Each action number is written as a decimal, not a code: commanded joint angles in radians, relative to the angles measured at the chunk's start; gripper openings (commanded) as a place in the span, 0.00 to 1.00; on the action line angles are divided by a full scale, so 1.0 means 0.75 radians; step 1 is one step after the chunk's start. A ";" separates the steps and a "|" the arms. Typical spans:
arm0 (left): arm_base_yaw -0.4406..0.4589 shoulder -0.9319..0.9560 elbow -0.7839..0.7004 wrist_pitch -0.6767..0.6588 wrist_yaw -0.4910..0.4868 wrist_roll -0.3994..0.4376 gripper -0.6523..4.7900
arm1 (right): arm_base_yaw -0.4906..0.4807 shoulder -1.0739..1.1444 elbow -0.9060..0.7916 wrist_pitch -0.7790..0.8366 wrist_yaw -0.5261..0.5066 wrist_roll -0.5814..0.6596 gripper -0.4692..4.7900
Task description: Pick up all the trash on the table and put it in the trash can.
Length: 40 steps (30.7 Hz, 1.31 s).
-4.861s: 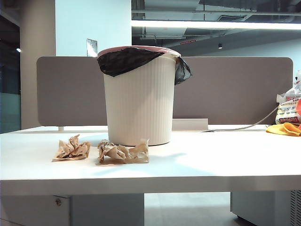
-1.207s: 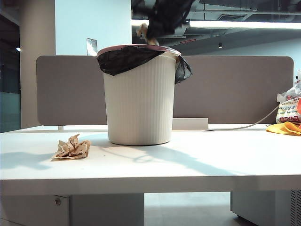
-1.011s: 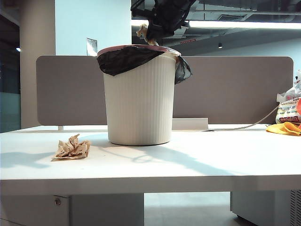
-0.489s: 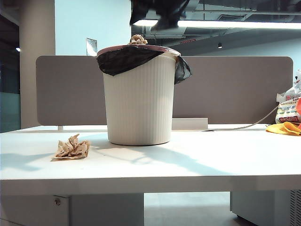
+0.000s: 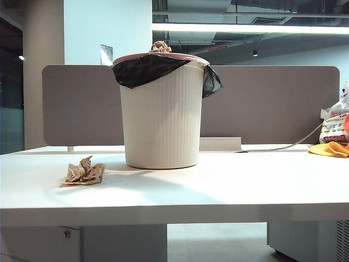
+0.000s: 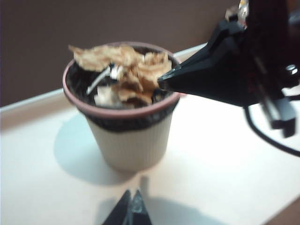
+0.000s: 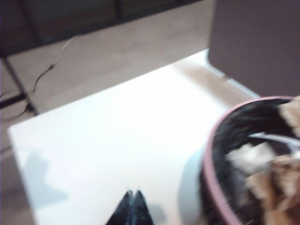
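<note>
Tan paper wads are heaping above the trash can's pink rim; one wad is lying on the table, left of the can. Left gripper and right gripper are hovering pinched together, empty. Next grab should approach clear of the can; the yellow cloth sits well apart.

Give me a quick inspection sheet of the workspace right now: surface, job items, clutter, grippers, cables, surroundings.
Surface: white table, bare at the middle.
Job's things: trash can upright, crumpled paper heaped above its pink rim; one paper wad on the table, apart from the can.
Clutter: printed white bag and yellow cloth at the table's right edge.
Grippers: left gripper shut, empty, above the table beside the can; right gripper shut, empty, near the can's rim.
Cables: one cable along the table toward the bag.
Surroundings: grey divider panel behind the can.
</note>
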 commanded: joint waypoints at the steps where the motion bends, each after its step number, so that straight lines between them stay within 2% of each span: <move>1: -0.002 -0.033 0.000 -0.110 -0.053 0.001 0.11 | 0.064 -0.021 0.003 -0.183 0.051 -0.048 0.08; 5: -0.002 -0.058 -0.007 -0.168 -0.058 0.001 0.11 | 0.142 -0.023 -0.080 -0.189 0.085 -0.066 0.08; 7: -0.002 -0.081 -0.040 -0.165 -0.057 0.000 0.11 | 0.178 -0.023 -0.154 -0.133 0.146 -0.045 0.08; 10: -0.002 -0.104 -0.091 -0.171 -0.055 -0.002 0.11 | 0.213 -0.023 -0.297 0.015 0.220 0.039 0.08; 15: -0.002 -0.148 -0.161 -0.186 -0.051 -0.002 0.11 | 0.221 -0.019 -0.566 0.287 0.219 0.150 0.08; 19: -0.002 -0.180 -0.224 -0.174 -0.045 -0.037 0.11 | 0.220 0.006 -0.726 0.417 0.233 0.160 0.08; 24: -0.002 -0.195 -0.305 -0.164 -0.041 -0.051 0.11 | 0.222 0.117 -0.750 0.516 0.233 0.136 0.08; 28: -0.002 -0.194 -0.361 -0.164 0.013 -0.072 0.11 | 0.228 0.214 -0.750 0.591 0.199 0.141 0.09; 29: -0.002 -0.194 -0.379 -0.163 0.012 -0.083 0.11 | 0.229 0.231 -0.749 0.594 0.186 0.141 0.16; 32: -0.002 -0.194 -0.430 -0.166 0.012 -0.085 0.11 | 0.228 0.285 -0.749 0.599 0.119 0.138 0.75; 33: -0.002 -0.195 -0.447 -0.167 0.012 -0.085 0.11 | 0.229 0.304 -0.749 0.598 0.119 0.137 0.90; 34: -0.002 -0.194 -0.466 -0.168 0.013 -0.085 0.11 | 0.228 0.315 -0.748 0.598 0.119 0.135 0.94; 40: -0.002 -0.194 -0.550 -0.170 0.013 -0.086 0.11 | 0.227 0.387 -0.747 0.654 0.132 0.125 0.93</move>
